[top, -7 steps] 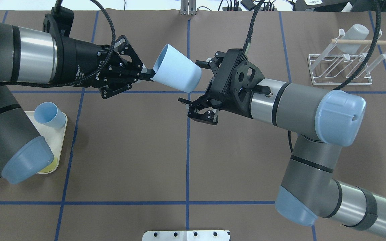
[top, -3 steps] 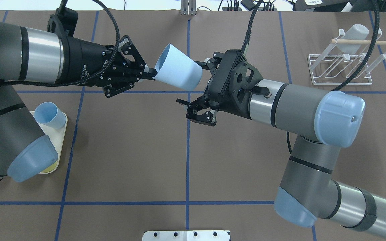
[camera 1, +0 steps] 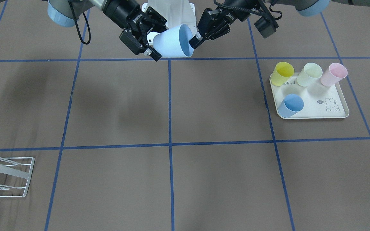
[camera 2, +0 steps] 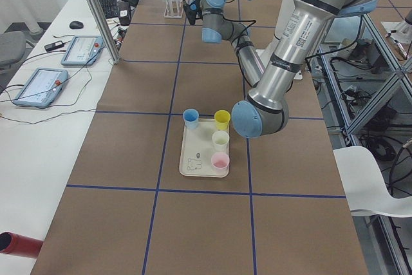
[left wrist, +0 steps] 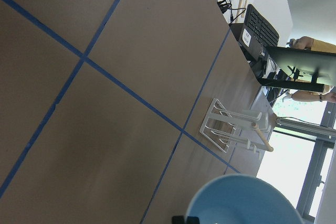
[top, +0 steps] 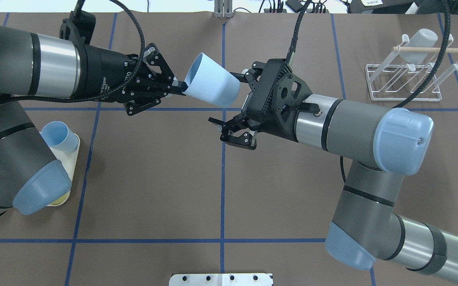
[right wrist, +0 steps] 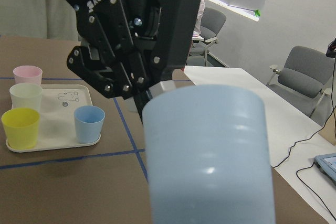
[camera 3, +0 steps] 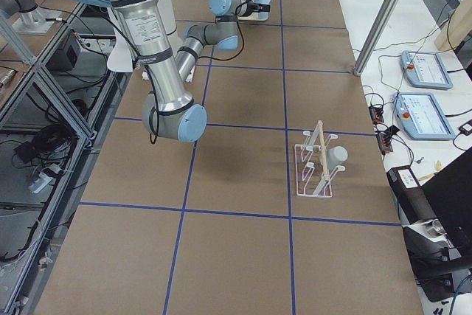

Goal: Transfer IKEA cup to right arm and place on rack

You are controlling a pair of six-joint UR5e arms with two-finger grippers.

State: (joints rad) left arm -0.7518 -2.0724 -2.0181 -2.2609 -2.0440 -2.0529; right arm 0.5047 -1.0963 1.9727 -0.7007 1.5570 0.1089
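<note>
Nearest, found right claw (top: 224,97) spread wide, empty, fingers either side of blue cup (top: 213,85) base, above bench (top: 153,178). Just beyond, noted left claw (top: 178,88) pinched tight on cup's rim, holding it aloft, tilted. Farthest, spotted rack (top: 404,81), well apart.

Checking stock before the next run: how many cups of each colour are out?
Blue: 2, one held cup, one tray cup
Yellow cup: 1
Pale green cup: 1
Pink cup: 1
Grey cup: 1
Total: 6
</note>
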